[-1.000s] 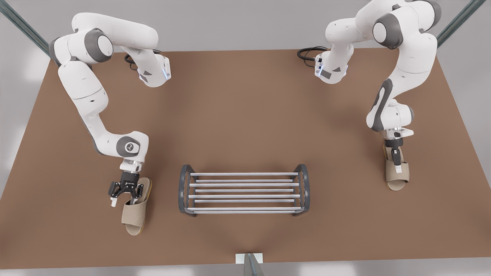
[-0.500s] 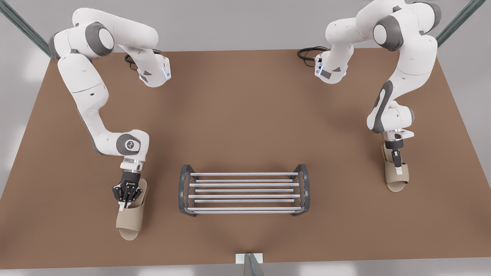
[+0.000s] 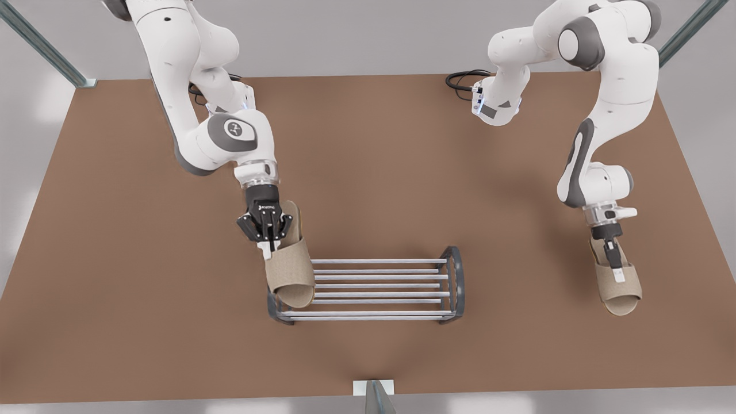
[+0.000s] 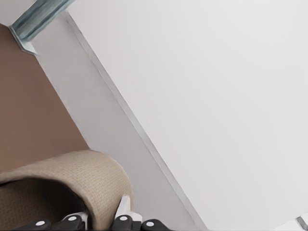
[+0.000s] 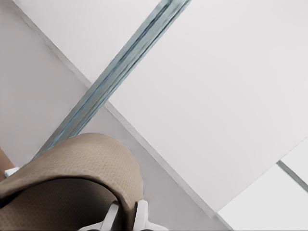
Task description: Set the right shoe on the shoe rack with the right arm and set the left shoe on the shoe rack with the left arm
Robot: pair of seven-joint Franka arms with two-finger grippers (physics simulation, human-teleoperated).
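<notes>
Front view: I see a brown table [image 3: 368, 161] from above, with the shoe rack [image 3: 454, 282] low near its middle, its silver bars running across the picture.

At the front view's left, my right gripper [image 3: 268, 244] points down with its fingers pinched narrow on the strap edge of the right shoe [image 3: 290, 276], a beige open-toed slipper. The shoe hangs over the rack's end at the front view's left. Its long axis lies across the bars, and its toe points away from the arm's base. This arm is much the nearer to the rack.

At the front view's right, my left gripper [image 3: 616, 270] is closed the same way on the left shoe [image 3: 621, 290]. It is well apart from the rack, which lies toward the front view's left of it. This shoe has left the table.

Left wrist view: the left shoe's woven strap [image 4: 62, 178] arches just past the fingers [image 4: 124, 207], which clamp its edge.

Right wrist view: the right shoe's strap [image 5: 72, 163] is pinched between pale fingers [image 5: 141, 211].

I judge the right shoe needs to move further in over the rack before lowering onto the bars.
</notes>
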